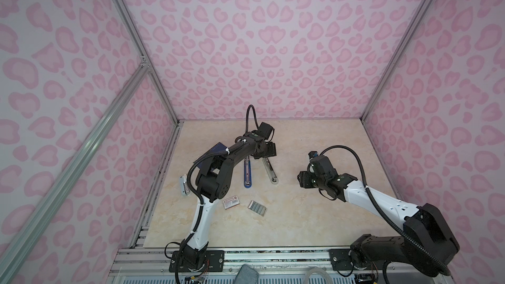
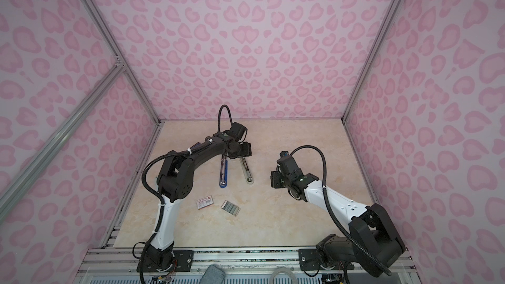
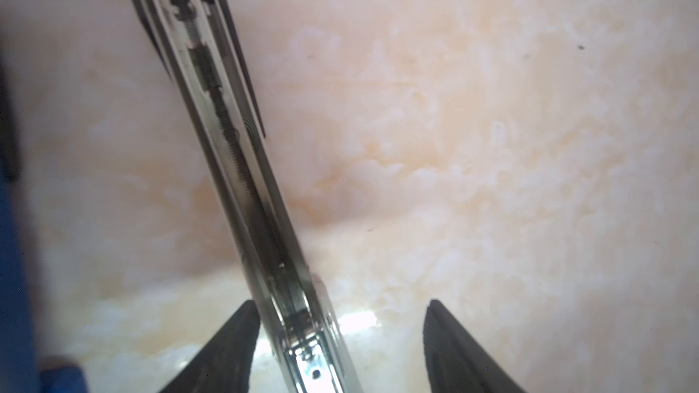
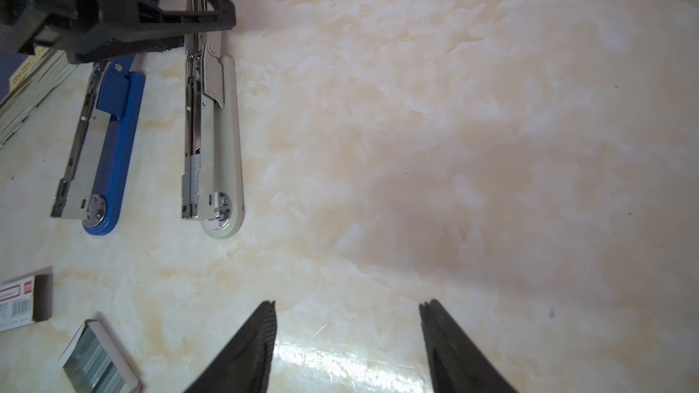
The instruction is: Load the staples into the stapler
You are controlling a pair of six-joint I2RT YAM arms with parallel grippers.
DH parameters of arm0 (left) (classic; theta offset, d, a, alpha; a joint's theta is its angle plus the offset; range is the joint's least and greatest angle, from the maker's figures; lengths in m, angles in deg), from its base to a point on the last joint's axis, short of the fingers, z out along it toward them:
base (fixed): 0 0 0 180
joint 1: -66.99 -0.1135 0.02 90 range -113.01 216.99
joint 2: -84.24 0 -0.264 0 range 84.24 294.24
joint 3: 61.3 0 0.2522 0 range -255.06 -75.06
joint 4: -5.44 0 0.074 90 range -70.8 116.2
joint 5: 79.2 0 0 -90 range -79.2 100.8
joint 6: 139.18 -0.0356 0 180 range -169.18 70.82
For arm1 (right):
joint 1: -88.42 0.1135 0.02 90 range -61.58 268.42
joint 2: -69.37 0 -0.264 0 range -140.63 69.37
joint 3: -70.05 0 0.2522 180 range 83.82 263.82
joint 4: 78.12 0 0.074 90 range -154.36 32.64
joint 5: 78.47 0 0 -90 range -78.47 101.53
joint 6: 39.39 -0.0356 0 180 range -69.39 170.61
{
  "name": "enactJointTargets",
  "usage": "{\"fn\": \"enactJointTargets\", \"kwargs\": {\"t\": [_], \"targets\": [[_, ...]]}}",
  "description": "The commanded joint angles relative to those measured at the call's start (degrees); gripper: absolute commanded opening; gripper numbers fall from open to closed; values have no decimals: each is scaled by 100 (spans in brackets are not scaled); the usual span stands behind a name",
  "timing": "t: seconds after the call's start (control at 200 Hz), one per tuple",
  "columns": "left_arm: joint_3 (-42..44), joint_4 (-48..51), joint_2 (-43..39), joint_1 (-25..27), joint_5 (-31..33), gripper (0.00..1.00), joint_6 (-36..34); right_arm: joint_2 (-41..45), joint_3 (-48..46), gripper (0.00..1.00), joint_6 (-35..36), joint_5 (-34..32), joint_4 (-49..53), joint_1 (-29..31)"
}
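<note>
Hovering over the far end of the beige stapler, your left hand has its jaws spread wide. The left wrist view shows why: the opened magazine runs up between the two fingers, close beside one and well clear of the other, so nothing is gripped. That straddle reads as a brace, placed so you can pin the body while a strip goes in. The beige stapler lies opened on the surface with its channel facing up, which is the only way a strip can drop in. The blue stapler lies just beside it, opened the same way. Your right hand hangs over bare surface to the right of the beige stapler, jaws apart and empty, probably kept free as the one to fetch and feed. The tray of staples sits toward the front of the surface between the two arms, well apart from both staplers. It is out of its sleeve, which lies just beside it, so the silvery strips are exposed from above. In the right wrist view a short grey block at the near end of the beige channel may be staples already seated, though you cannot be sure from here. The strips are thin and lie flat in their tray, so expect a narrow, careful pinch, since a hard squeeze could snap one.
</note>
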Motion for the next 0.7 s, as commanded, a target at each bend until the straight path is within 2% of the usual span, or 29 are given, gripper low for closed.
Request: {"fn": "enactJointTargets", "kwargs": {"t": [0.0,0.125,0.255,0.355,0.525,0.695], "targets": [[-592,310,308,196,-374,71,-478,55,-118,63,-96,-29,-67,-111],[-1279,656,722,393,-797,71,-689,196,-252,63,-149,-45,-102,-250],[-1493,820,899,619,-1151,70,-891,281,-361,63,-219,-19,-82,-455],[-1299,835,749,773,-949,68,-998,390,-462,63,-255,69,-168,-613],[-224,175,-146,821,-182,70,-876,475,-481,63,-265,-2,-185,-669],[432,-159,-695,424,691,73,-517,396,-476,63,-313,99,-231,-670]]}}
